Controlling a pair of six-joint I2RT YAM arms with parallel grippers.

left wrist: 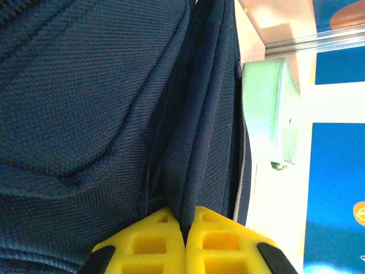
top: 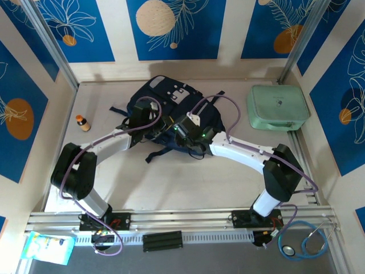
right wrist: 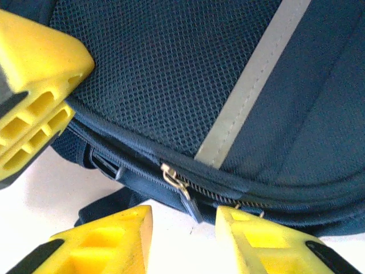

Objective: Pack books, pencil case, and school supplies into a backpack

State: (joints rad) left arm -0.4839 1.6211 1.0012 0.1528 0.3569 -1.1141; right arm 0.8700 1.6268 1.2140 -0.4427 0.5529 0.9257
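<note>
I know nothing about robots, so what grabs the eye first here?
The navy backpack lies centre stage. The left gripper pinches a fold of its fabric, while the right gripper stands open on either side of the zipper pull. A mint-green case sits at the far right.

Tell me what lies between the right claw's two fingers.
In the right wrist view, the zipper pull of the backpack hangs in the gap of the open right claw, touching neither finger, with bare table beneath.

Pale table (top: 171, 188) under navy backpack (top: 171, 94), mint-green case (top: 278, 107), small orange-capped bottle (top: 83, 123)
</note>
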